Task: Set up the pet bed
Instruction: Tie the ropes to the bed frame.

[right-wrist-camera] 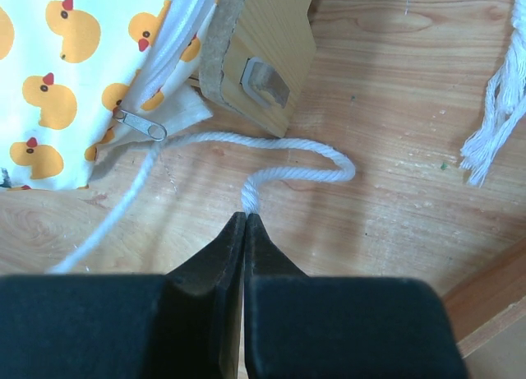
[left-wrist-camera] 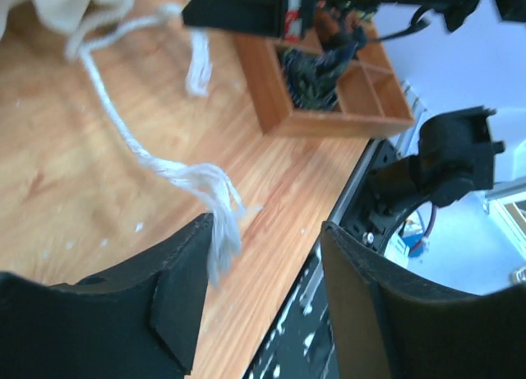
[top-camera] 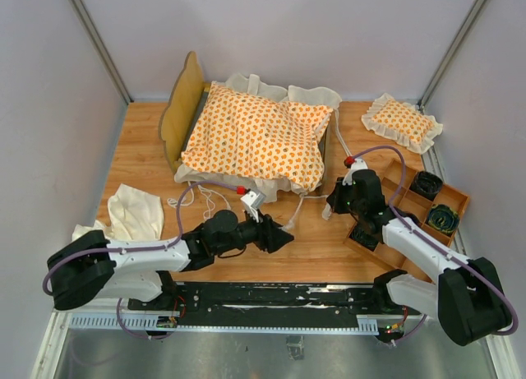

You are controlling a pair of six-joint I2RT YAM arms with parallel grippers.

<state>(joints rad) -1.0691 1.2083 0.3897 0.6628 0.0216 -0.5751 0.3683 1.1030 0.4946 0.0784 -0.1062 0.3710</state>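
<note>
Pinching the tie string [right-wrist-camera: 296,149] at the very tips of the right pincer [right-wrist-camera: 246,219], closed all the way on it. Just ahead, curling back to the corner of the cushion [right-wrist-camera: 66,83], already lying on the bed frame [right-wrist-camera: 263,50]. Probably gripped there to draw it toward the frame leg for tying.

Over to the left pincer [left-wrist-camera: 265,231]: standing open, gripping nothing, with a frayed string end [left-wrist-camera: 222,206] brushing one finger, likely lined up for a grab. Beyond the tips, a wooden tray [left-wrist-camera: 345,124].

Can make out where both strings anchor; at the cushion's corner, by the zipper.
</note>
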